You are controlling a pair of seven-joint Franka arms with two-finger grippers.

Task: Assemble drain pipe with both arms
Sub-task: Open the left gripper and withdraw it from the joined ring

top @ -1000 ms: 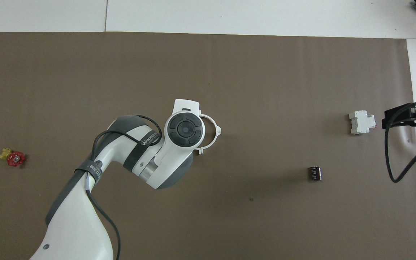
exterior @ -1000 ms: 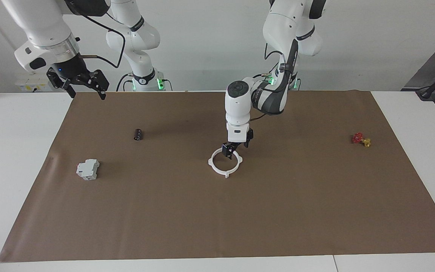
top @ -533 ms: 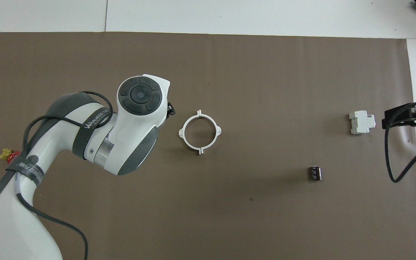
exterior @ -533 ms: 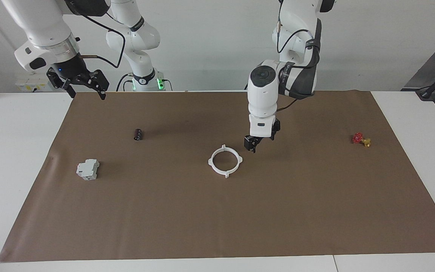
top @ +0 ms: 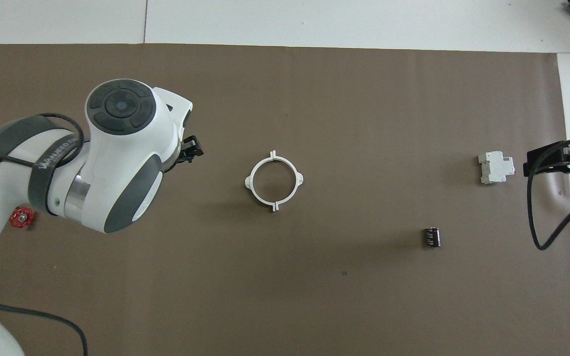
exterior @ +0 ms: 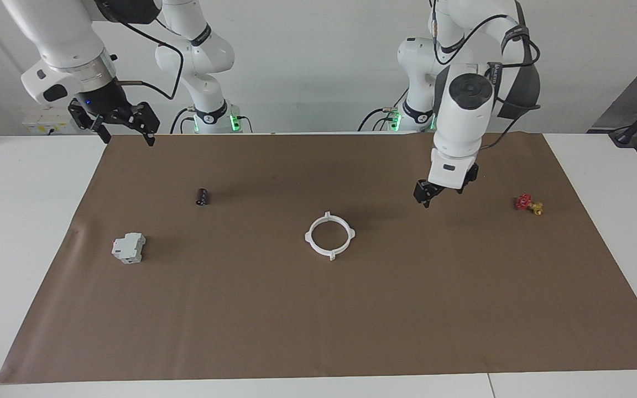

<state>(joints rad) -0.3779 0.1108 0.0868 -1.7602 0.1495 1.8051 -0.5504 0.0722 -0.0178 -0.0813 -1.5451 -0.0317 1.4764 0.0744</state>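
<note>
The drain pipe (exterior: 308, 237) lies joined as one flat white ring with four tabs at the middle of the brown mat; it also shows in the overhead view (top: 248, 182). Nothing touches it. My left gripper (exterior: 426, 200) hangs above the mat between the ring and the red valve, apart from both, and holds nothing; it shows in the overhead view (top: 193, 150) beside the ring. My right gripper (exterior: 125, 135) is open and empty, raised over the mat's edge at the right arm's end, and waits; it shows in the overhead view (top: 557, 165).
A grey-white boxy block (exterior: 128, 247) (top: 496, 167) and a small dark cylinder (exterior: 202, 196) (top: 431, 237) lie toward the right arm's end. A small red and gold valve (exterior: 528, 204) (top: 21, 217) lies toward the left arm's end. The brown mat (exterior: 318, 320) covers the table.
My left gripper has left the ring, risen and swung toward the left arm's end. The ring stays in place on the mat. The right arm has not moved.
</note>
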